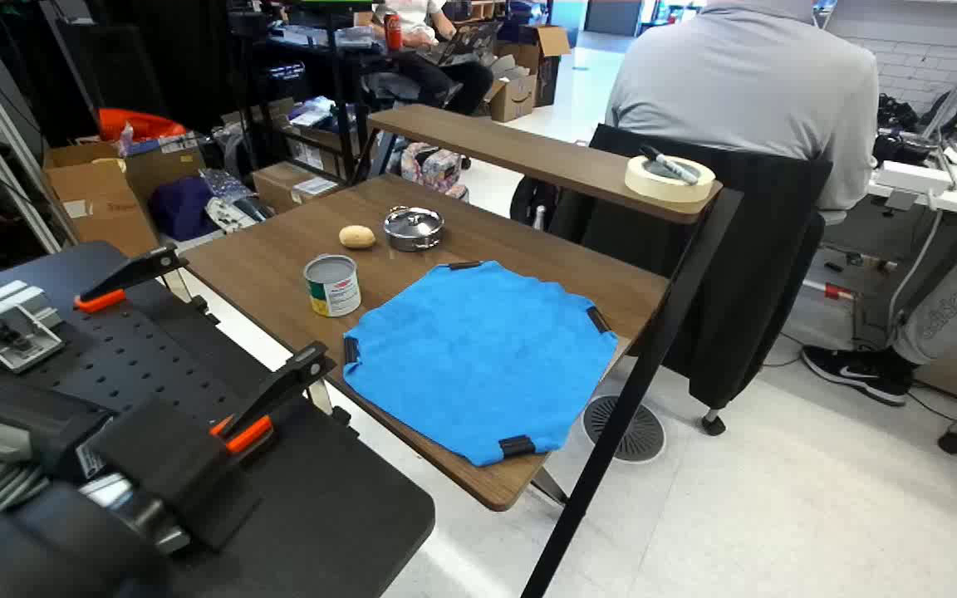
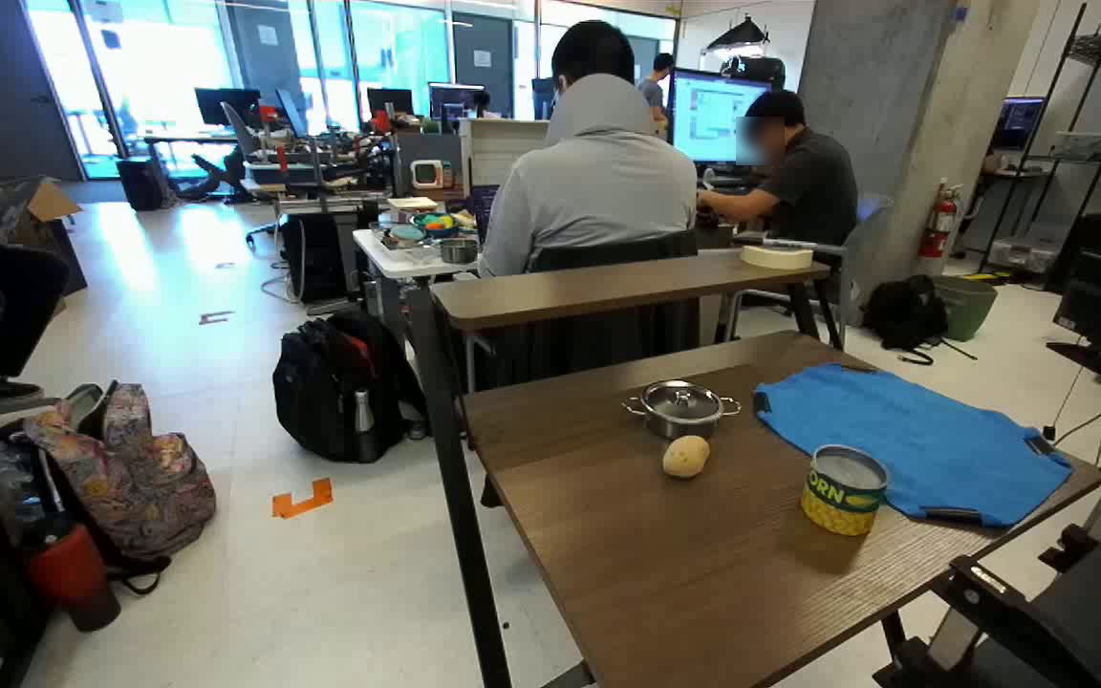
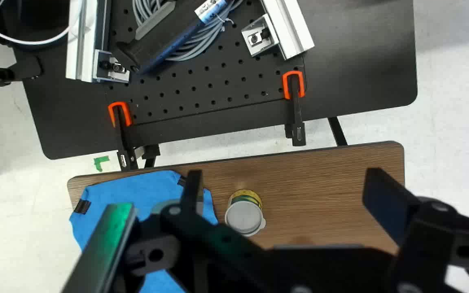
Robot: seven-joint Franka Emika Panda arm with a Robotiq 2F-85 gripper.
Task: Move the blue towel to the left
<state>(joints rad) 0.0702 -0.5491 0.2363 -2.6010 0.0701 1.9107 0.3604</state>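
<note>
The blue towel (image 1: pixel 478 357) lies spread flat on the brown table (image 1: pixel 279 241), with black strips on its folded edges. It reaches the table's front corner and its edge in an exterior view. It also shows in an exterior view (image 2: pixel 904 444), beside the corn can. In the wrist view the towel (image 3: pixel 136 189) is at the lower left, partly hidden behind the gripper. My gripper (image 3: pixel 284 177) is open and empty, with its fingers wide apart above the table. The gripper itself does not show in either exterior view.
A corn can (image 1: pixel 333 286) stands close beside the towel. A potato (image 1: pixel 356 237) and a lidded metal pot (image 1: pixel 414 228) are farther back. A raised shelf (image 1: pixel 512 154) holds a tape roll (image 1: pixel 668 184). Orange-tipped clamps (image 3: pixel 293 97) stick out from the black table (image 3: pixel 218 110).
</note>
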